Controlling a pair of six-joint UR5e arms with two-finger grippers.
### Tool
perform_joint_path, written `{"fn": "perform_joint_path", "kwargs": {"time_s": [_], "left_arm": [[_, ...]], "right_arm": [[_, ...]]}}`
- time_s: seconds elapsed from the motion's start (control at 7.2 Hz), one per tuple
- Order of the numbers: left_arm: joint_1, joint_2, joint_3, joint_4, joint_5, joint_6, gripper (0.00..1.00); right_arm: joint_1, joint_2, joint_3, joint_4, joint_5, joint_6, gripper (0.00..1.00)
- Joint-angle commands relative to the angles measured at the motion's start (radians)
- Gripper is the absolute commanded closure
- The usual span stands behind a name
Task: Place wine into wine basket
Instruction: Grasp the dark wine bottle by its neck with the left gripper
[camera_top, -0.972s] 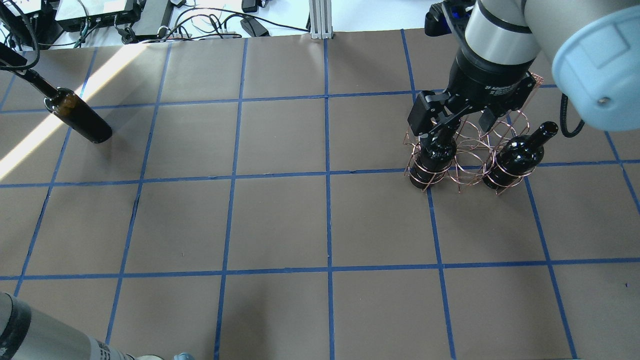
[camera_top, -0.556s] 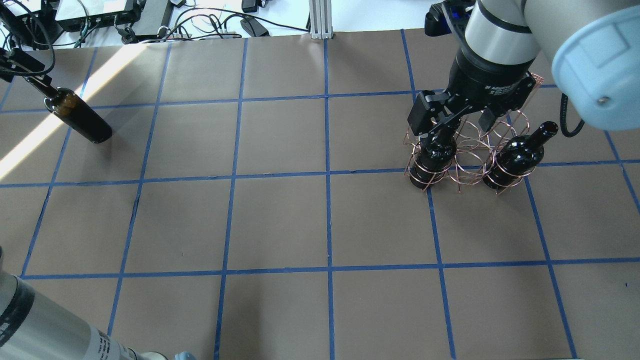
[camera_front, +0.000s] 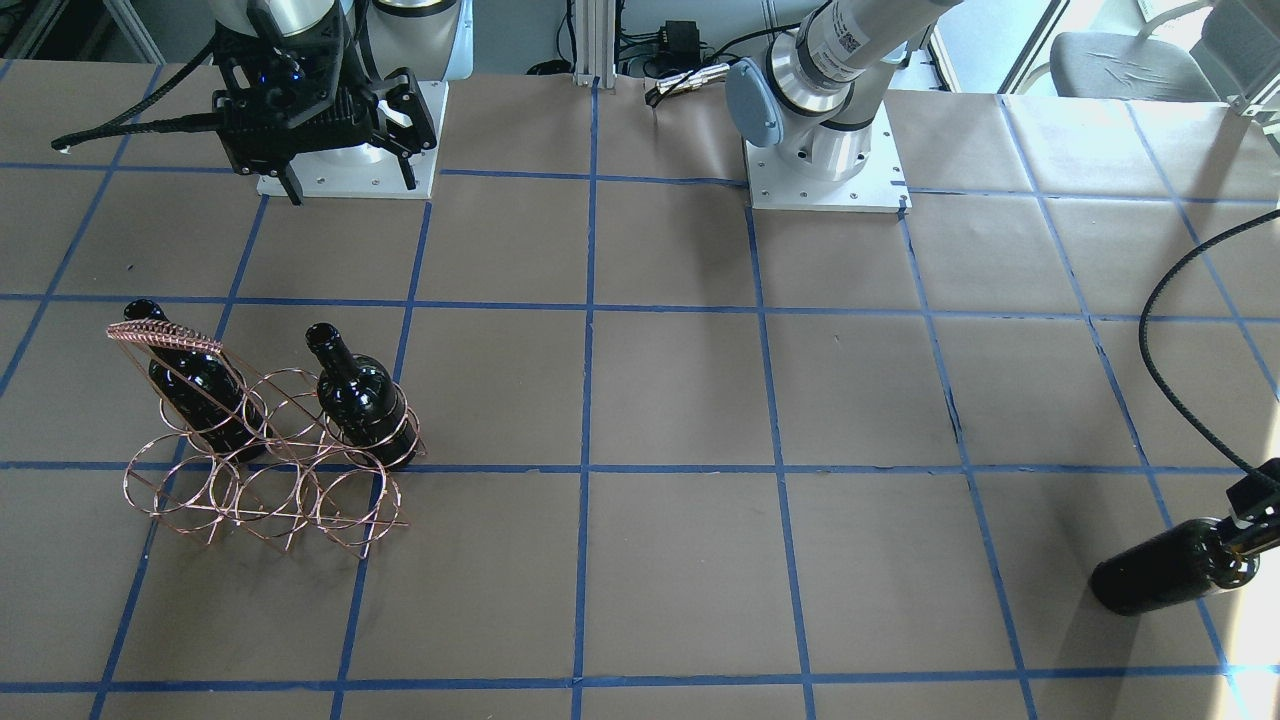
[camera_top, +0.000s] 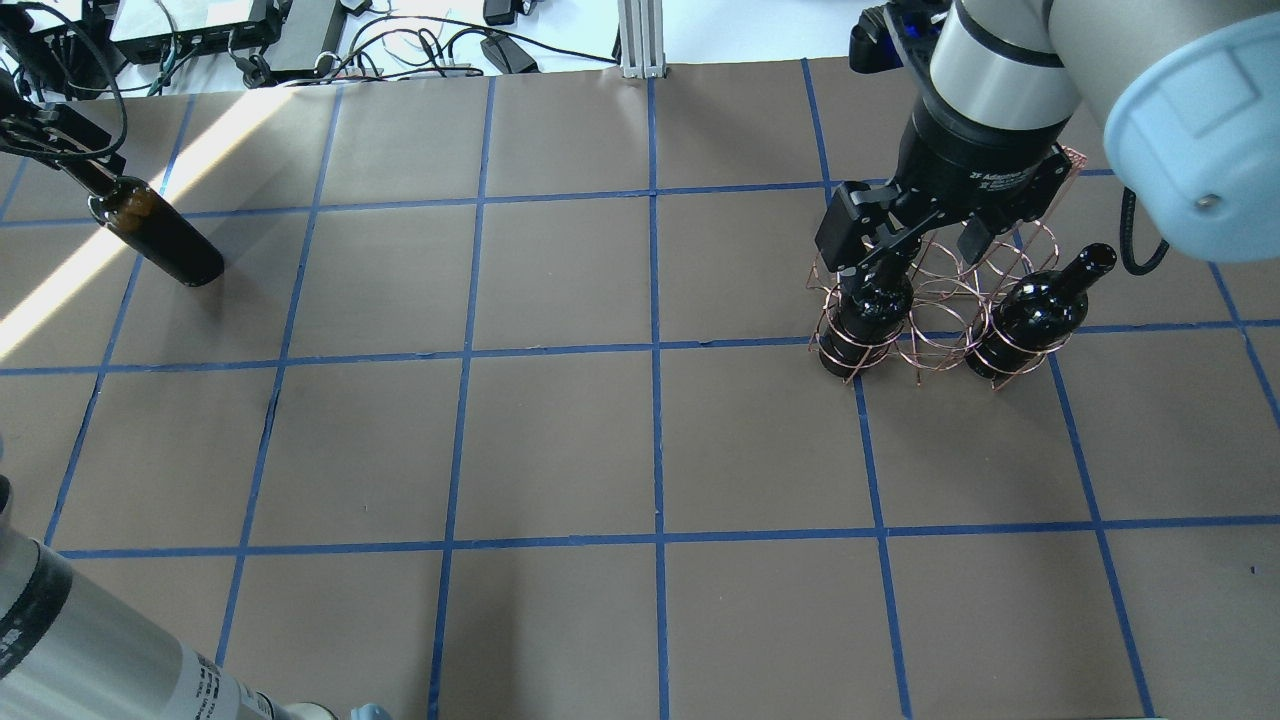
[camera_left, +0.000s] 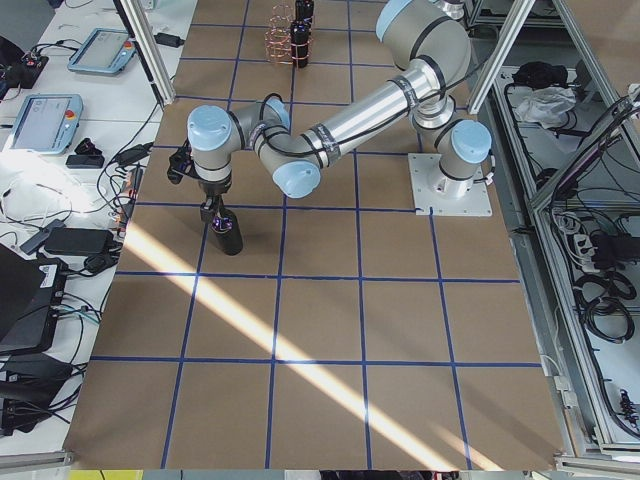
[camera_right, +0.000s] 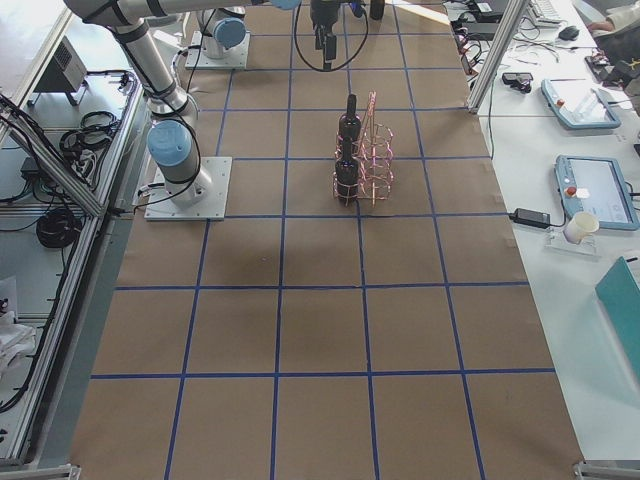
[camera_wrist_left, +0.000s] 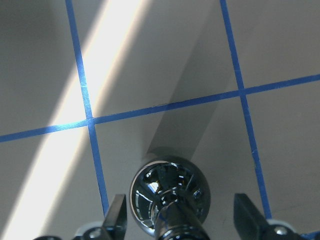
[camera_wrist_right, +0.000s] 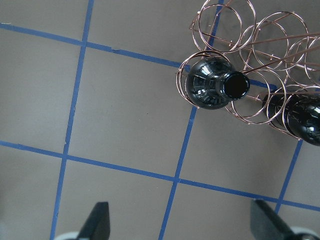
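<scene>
On the gridded table (camera_top: 560, 440), the wine (camera_top: 165, 245) stands far from the wine basket (camera_front: 265, 470); the left tool (camera_wrist_left: 180, 200) straddles its neck unclosed, so it should centre, then clamp firmly; the right tool (camera_wrist_right: 180, 206) gapes empty.

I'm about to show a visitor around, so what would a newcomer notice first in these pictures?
Most likely the copper wine basket on the robot's right, holding a dark bottle and a second bottle in the end rings of its robot-side row, with the open right gripper raised near it. Next, the lone third bottle standing far off on the robot's left, the open left gripper astride its neck.
</scene>
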Motion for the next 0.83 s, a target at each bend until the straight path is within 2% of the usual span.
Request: {"fn": "perform_joint_path", "kwargs": {"time_s": [0.0, 0.28, 0.56, 0.69], "left_arm": [[-0.001, 0.0, -0.001, 0.007, -0.001, 0.005, 0.9], [-0.015, 0.01, -0.003, 0.005, 0.002, 0.005, 0.99], [-0.041, 0.034, -0.025, -0.001, 0.011, -0.009, 0.99], [-0.114, 0.075, -0.073, -0.002, 0.022, -0.041, 1.0]], "right_arm": [[0.0, 0.0, 0.0, 0.0, -0.001, -0.001, 0.0], [0.0, 0.0, 0.0, 0.0, -0.001, -0.001, 0.0], [0.0, 0.0, 0.0, 0.0, -0.001, -0.001, 0.0], [0.0, 0.0, 0.0, 0.0, -0.003, -0.001, 0.0]]}}
